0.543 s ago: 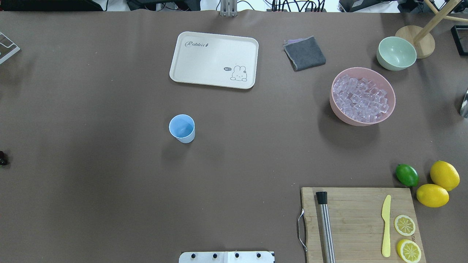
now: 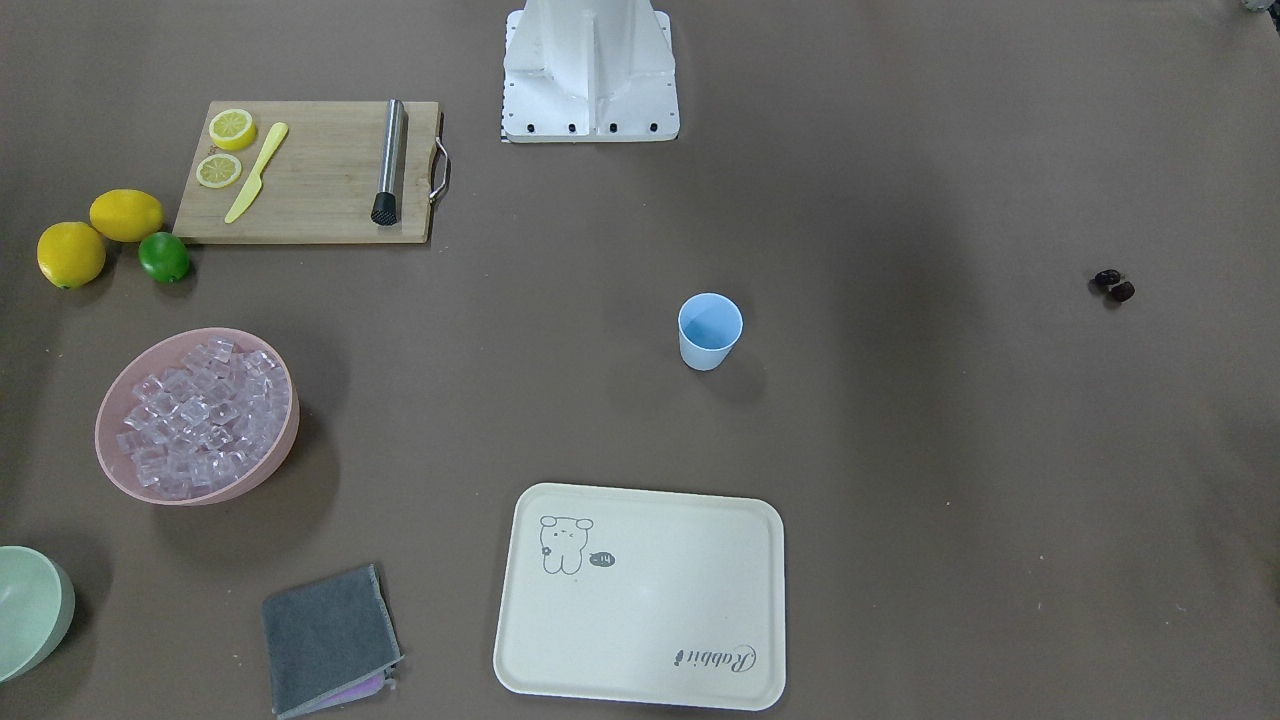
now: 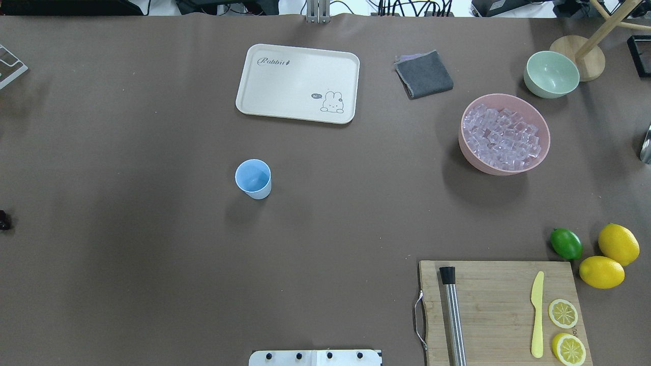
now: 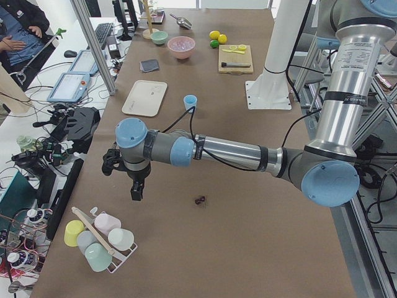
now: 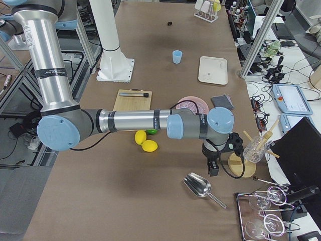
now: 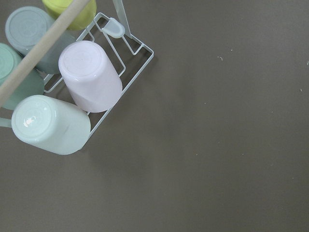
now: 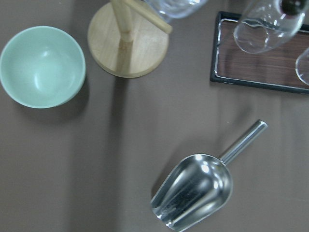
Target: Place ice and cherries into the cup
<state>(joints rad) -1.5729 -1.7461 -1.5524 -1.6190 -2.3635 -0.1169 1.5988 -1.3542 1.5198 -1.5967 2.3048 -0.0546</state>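
Left gripper point(image 4: 136, 191) hangs over the table near the cherries point(image 2: 1113, 286); whether it is open cannot be told. Cup point(image 3: 253, 178) upright, mid-table. Ice point(image 3: 503, 136) heaped in pink bowl point(image 3: 470, 160). Right gripper point(image 5: 213, 168) above metal scoop point(image 5: 199, 186); likewise cannot be told.

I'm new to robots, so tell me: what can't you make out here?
Cherries: cut off by the overhead view's left edge.
Left end effector and right end effector: only in side views, too small to tell open or shut.
Scoop: cut off by the overhead view's right edge.
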